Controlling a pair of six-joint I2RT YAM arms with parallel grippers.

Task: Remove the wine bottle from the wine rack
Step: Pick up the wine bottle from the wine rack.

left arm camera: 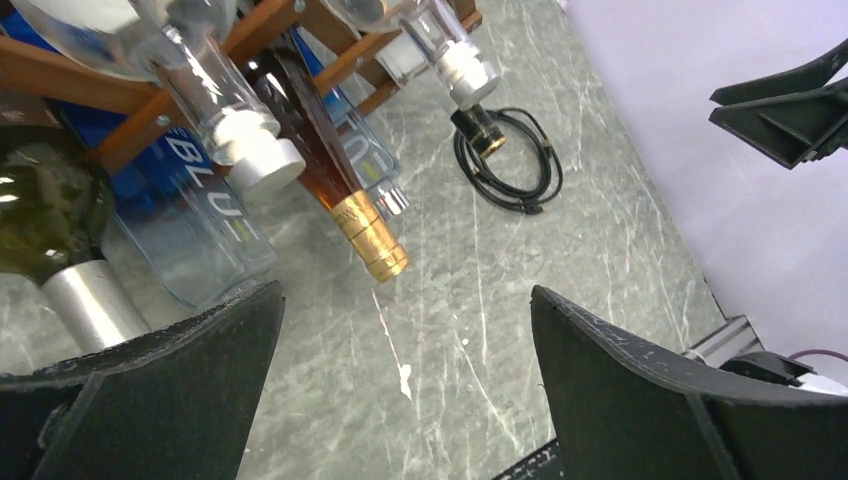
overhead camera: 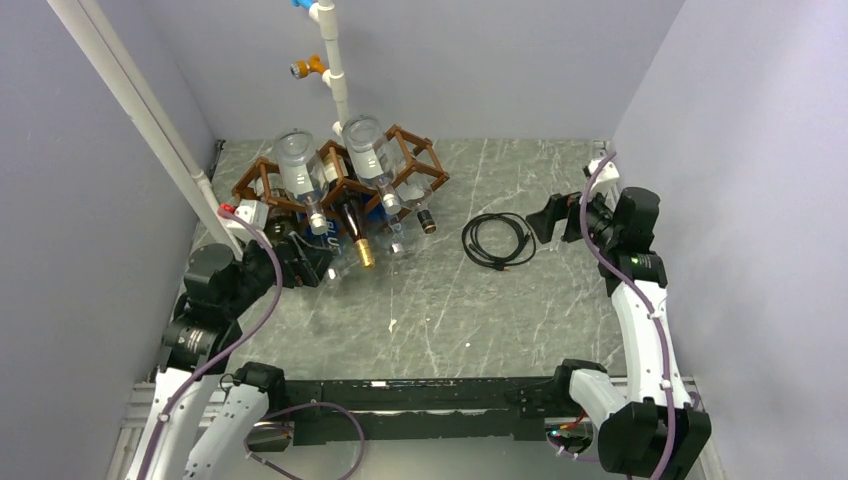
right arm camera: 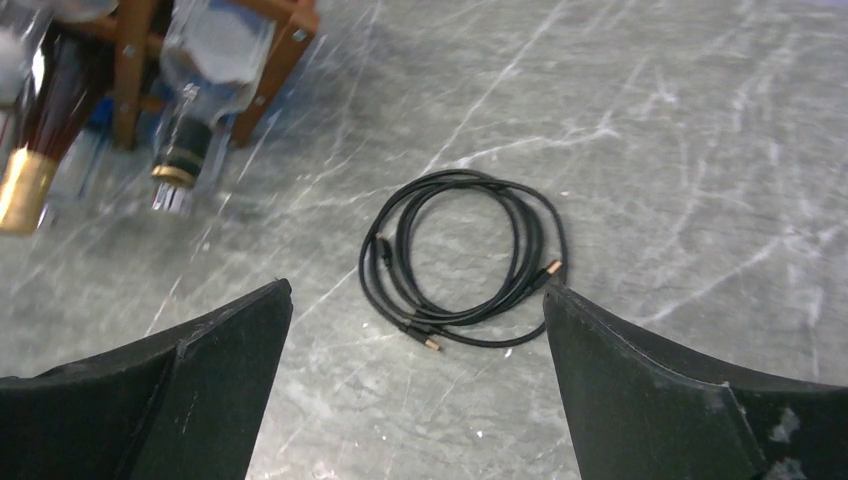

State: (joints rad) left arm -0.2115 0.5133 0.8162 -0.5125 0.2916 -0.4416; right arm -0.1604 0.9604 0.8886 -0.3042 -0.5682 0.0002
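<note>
The brown wooden wine rack stands at the back left with several bottles lying in its cells, necks toward me. A dark amber bottle with a gold cap sticks out at the front, and it also shows in the left wrist view. A dark green bottle with a silver foil neck lies just beside my left finger. My left gripper is open and empty, high at the rack's front left, its jaws over bare table. My right gripper is open and empty, right of the rack.
A coiled black cable lies on the table between the rack and my right gripper, in front of its jaws. A white pipe stand rises behind the rack. A slanted white pipe runs along the left wall.
</note>
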